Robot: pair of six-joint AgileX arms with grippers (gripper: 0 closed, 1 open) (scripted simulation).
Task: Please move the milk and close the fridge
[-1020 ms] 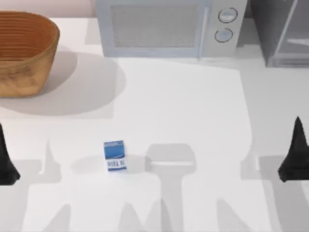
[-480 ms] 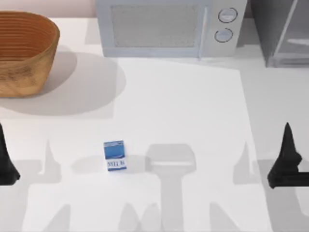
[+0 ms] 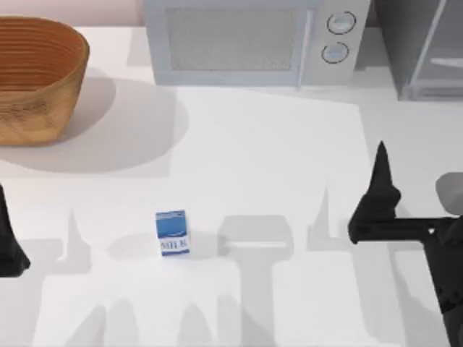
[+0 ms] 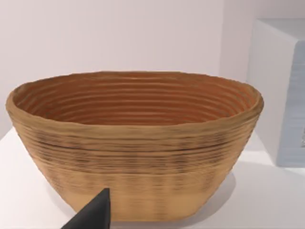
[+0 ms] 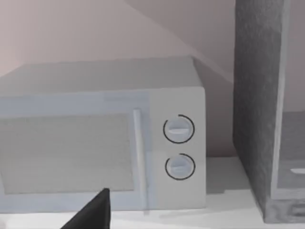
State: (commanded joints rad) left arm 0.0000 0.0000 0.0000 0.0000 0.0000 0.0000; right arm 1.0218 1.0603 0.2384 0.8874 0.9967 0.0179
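The milk (image 3: 172,233), a small carton with a blue top and white lower part, lies on the white table left of centre, near the front. The fridge (image 3: 405,43), dark grey and speckled, stands at the back right corner with a lighter grey panel (image 3: 443,43) angled at its front; the right wrist view shows the fridge (image 5: 257,109) beside the microwave. My right gripper (image 3: 380,181) hovers right of centre, well to the right of the milk and in front of the fridge, holding nothing. My left gripper (image 3: 6,235) sits parked at the left edge.
A woven basket (image 3: 36,79) stands at the back left, and the left wrist view faces the basket (image 4: 133,143). A light-grey microwave (image 3: 246,40) with two round dials stands at the back centre, beside the fridge. Open tabletop (image 3: 275,159) lies between the milk and the appliances.
My right gripper has moved left and toward the back of the table, away from the right edge, with more of its arm in view. The milk and left arm have not moved.
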